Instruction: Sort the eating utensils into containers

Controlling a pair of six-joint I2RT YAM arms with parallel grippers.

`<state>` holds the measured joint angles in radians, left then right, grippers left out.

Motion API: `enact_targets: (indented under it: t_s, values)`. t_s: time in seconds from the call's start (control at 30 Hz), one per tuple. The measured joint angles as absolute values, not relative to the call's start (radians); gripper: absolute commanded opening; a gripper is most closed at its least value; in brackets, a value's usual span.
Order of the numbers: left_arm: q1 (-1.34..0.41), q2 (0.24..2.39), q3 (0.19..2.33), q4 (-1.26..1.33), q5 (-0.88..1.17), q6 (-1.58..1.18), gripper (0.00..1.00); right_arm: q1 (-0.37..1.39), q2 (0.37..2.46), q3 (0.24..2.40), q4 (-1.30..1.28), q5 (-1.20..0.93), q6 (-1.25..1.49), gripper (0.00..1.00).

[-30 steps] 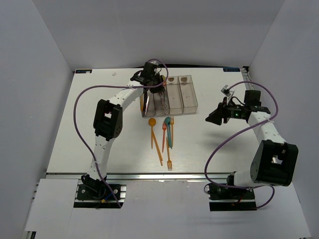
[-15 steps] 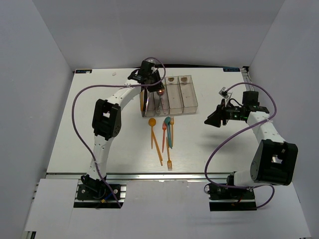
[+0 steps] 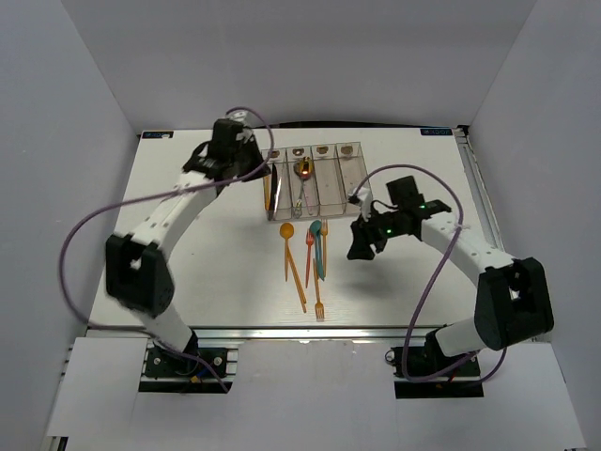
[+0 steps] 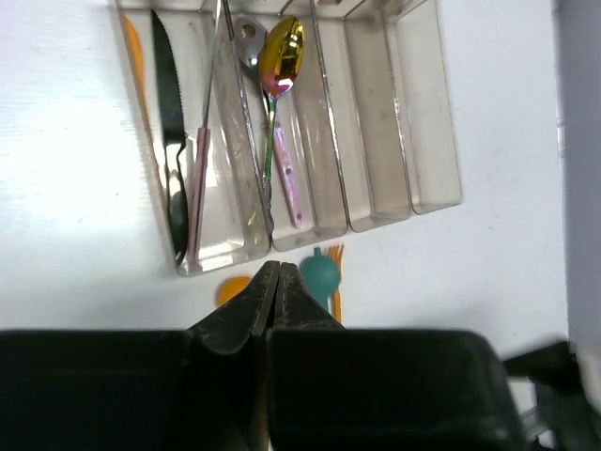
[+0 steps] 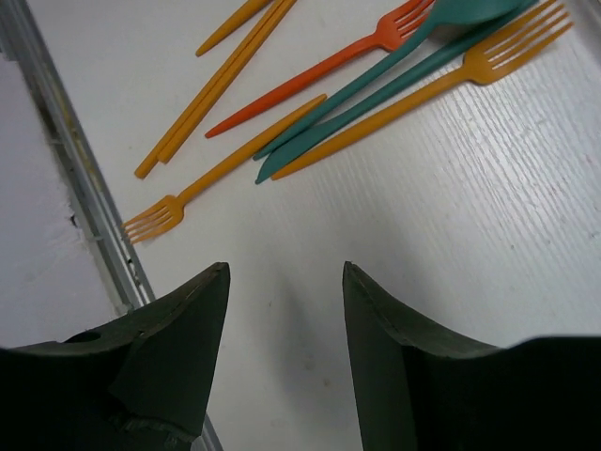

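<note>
**Eight Utensils Lie Loose Before a Row of Four Clear Bins**

Four narrow bins (image 3: 329, 183) of clear plastic, joined side by side, stand toward the far side of the white counter (image 3: 225, 272). Each carries one small brownish label (image 3: 322, 149) at its far end, with any writing too small to read. The leftmost bin holds a black knife (image 4: 169, 103) with a serrated edge. It also holds a pink-handled piece (image 4: 198, 188) on a thin metal shaft. An orange piece (image 4: 133, 56) sits at that bin's outer wall; inside or outside cannot be told. The second bin holds two spoons, a gold spoon (image 4: 282, 52) with a rainbow sheen and a silver spoon (image 4: 248, 42).

Just in front of the bins, eight thin matte pieces lie clustered, several crossing. They are one orange spoon (image 3: 286, 230), two long orange sticks (image 3: 298, 282) of uncertain type, one red fork (image 5: 300, 83) and one teal spoon (image 5: 474, 9). With them are a second teal piece (image 5: 282, 165), an orange fork (image 5: 488, 61) touching the teal pair, and a lone fork (image 5: 155, 218), also orange, nearer the counter's edge.

The left end effector (image 4: 266, 301) is clenched with nothing between its black fingers, near the bins' left side. The right end effector (image 5: 284, 272) is released, fingers spread and holding nothing, over bare counter just right of the cluster.
</note>
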<state>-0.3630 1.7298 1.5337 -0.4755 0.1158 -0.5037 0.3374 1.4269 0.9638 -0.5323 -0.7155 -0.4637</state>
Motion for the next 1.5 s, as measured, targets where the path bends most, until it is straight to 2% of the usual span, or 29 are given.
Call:
enact_targets:
  t_s: [0.2,0.4,0.6,0.73,1.07,1.5]
  values:
    - [-0.350,1.216,1.090,-0.410,0.091,-0.544,0.28,0.496,1.541,1.007,-0.460,-0.482,-0.262,0.58]
    - [-0.350,0.856,0.712,-0.431,0.067,-0.677,0.30,0.556,1.662,1.109,-0.420,-0.362,-0.135,0.57]
    - [-0.350,0.626,0.518,-0.502,0.050,-0.815,0.31,0.625,1.743,1.190,-0.378,-0.297,-0.074,0.50]
    - [-0.350,0.579,0.505,-0.528,0.036,-0.859,0.31,0.651,1.813,1.232,-0.356,-0.258,-0.055,0.48]
    - [-0.350,0.617,0.505,-0.541,0.028,-0.889,0.31,0.657,1.894,1.287,-0.330,-0.179,-0.047,0.35]
    - [-0.350,0.631,0.505,-0.541,0.026,-0.892,0.31,0.658,1.935,1.287,-0.310,-0.183,-0.008,0.34]
